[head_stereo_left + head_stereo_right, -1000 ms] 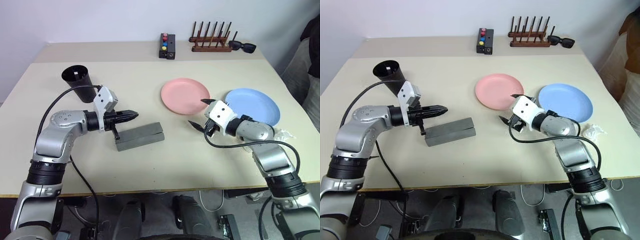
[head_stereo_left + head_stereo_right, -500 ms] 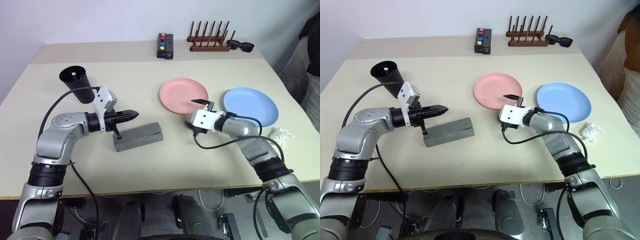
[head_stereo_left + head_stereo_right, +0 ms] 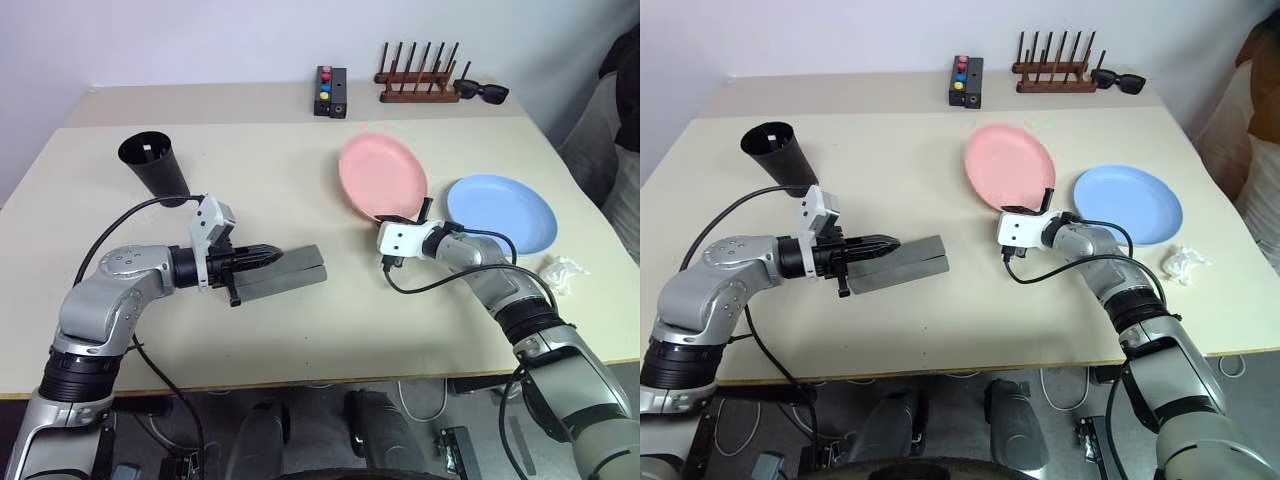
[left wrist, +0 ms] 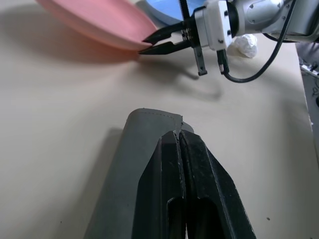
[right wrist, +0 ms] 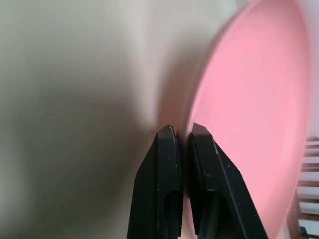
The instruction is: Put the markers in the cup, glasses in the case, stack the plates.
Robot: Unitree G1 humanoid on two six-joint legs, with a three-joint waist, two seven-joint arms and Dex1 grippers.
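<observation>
Tipped up since a second ago: pink plate (image 3: 383, 178), rim pinched by right gripper (image 3: 427, 207) for stacking (left gripper (image 3: 283, 255) closed, empty).

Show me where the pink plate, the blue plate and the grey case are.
pink plate (image 3: 381, 178): left eye view, middle of its face.
blue plate (image 3: 503, 213): left eye view, centre.
grey case (image 3: 908, 261): right eye view, top surface.

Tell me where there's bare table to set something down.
Free: the stretch between the black cup and the pink plate, and the near edge in front of the grey case. Crowded: around the blue plate and the right gripper gripping the pink plate.
</observation>
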